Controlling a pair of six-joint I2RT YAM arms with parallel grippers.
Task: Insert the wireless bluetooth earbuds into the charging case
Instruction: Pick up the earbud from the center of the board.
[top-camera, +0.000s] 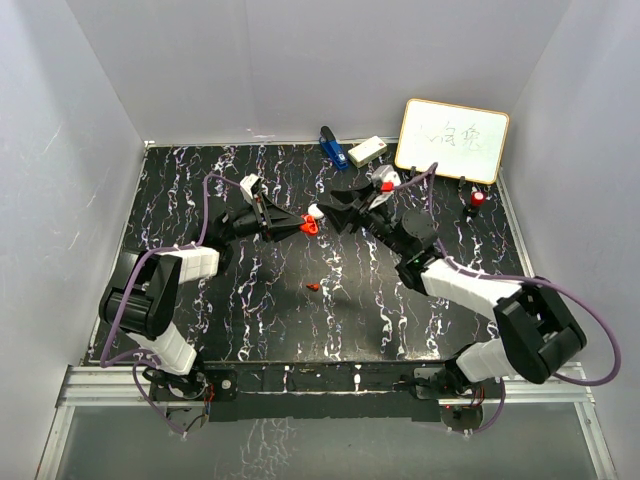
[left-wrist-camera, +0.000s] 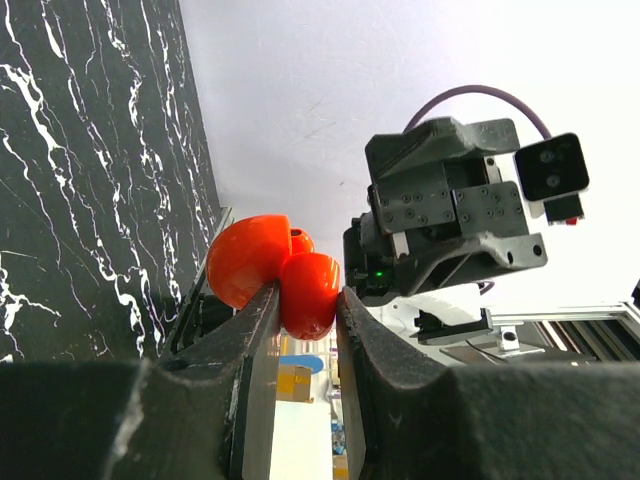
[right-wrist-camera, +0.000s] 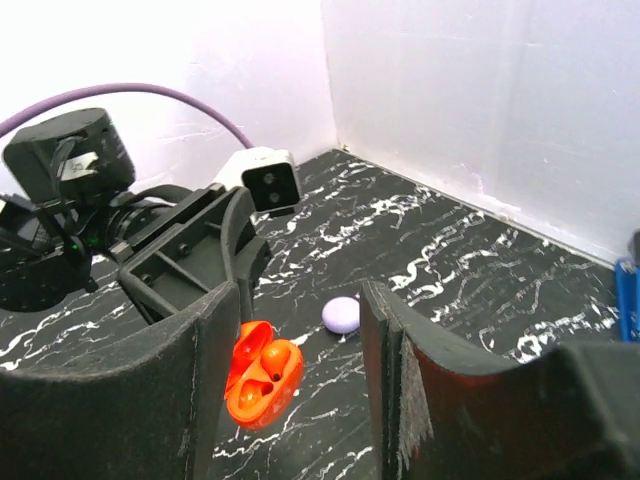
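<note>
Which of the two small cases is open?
The red case, held with its lid up in the left gripper; the pale purple case lies closed.

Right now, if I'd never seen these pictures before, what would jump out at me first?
The bright orange-red charging case, open like a little clam, is pinched in the left pincer over the middle of the black marbled table. The right pincer faces it, jaws open and empty. A tiny red earbud lies alone on the table nearer the arms' bases, and a whiteboard stands at the far right.
</note>
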